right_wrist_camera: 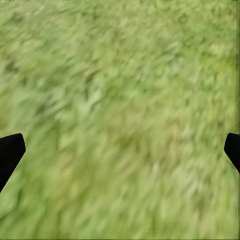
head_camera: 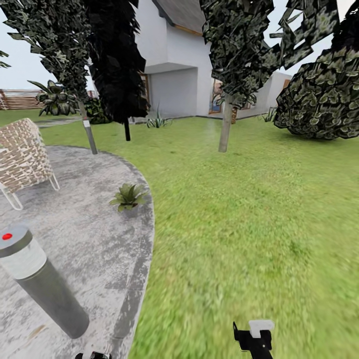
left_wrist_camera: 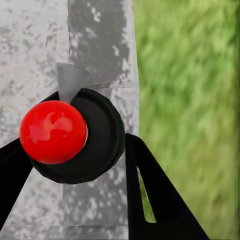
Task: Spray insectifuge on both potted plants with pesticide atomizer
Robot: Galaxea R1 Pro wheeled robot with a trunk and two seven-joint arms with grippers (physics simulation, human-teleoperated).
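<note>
A bollard light stands at the head view's lower left, a dark cylinder with a pale band and a red button on top. My left gripper (left_wrist_camera: 75, 150) is shut on the pesticide atomizer; the left wrist view looks down on its red knob and black round cap between my black fingers (left_wrist_camera: 155, 195). One potted plant (head_camera: 128, 196), a low green rosette, stands at the edge of the grey paved patio (head_camera: 85, 239), some way ahead of the atomizer. My right gripper (head_camera: 254, 339) hangs open over the lawn (right_wrist_camera: 120, 75), nothing between its fingers.
A woven chair (head_camera: 22, 159) stands on the patio at the left. Thin tree trunks (head_camera: 89, 132) (head_camera: 225, 124) rise from the lawn ahead, and a big bush (head_camera: 324, 99) fills the right. A white house (head_camera: 179, 75) and a potless spiky plant (head_camera: 158, 121) lie beyond.
</note>
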